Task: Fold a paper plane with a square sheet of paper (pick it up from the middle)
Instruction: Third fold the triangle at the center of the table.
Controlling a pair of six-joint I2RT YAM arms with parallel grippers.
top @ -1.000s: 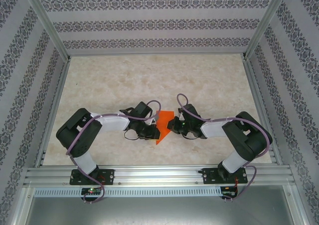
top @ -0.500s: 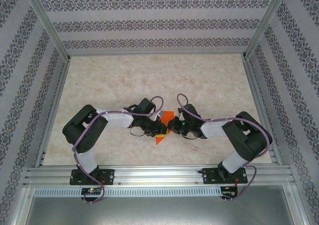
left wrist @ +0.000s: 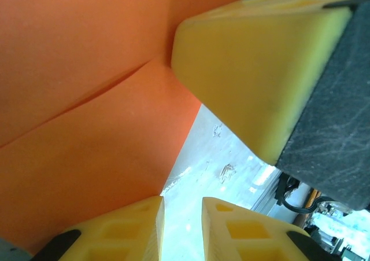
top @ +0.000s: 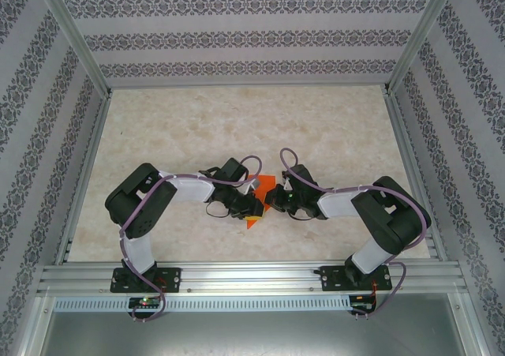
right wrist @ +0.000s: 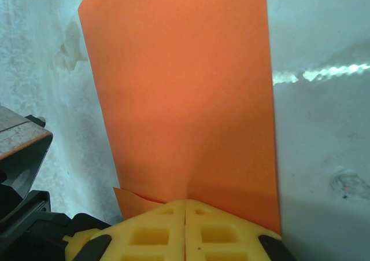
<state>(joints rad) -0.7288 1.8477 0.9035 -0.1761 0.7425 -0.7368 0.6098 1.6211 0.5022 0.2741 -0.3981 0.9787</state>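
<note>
**Arms meet over the fold.** Low in the middle of the top view, both arms reach inward over the paper [top: 253, 219]. It sits between them just above the table [top: 237, 127], long axis slanting from lower left to upper right. It does not rest flat.

The right gripper [top: 274, 199] is clamped on the paper's right side. In its wrist view the fingers press together and the paper runs up out of the seam.

The left gripper [top: 251, 207] sits at the paper's left edge, jaws slightly parted. Pale table shows through the gap and nothing is seen between them. In its wrist view the paper lies up and left of the fingers, crossed by one crease, so any next pinch likely falls to this arm.

A yellow pad [left wrist: 260, 70] at upper right there is probably the right gripper's. From above, both grippers cover the paper's middle, so the fold's shape is hard to make out.
</note>
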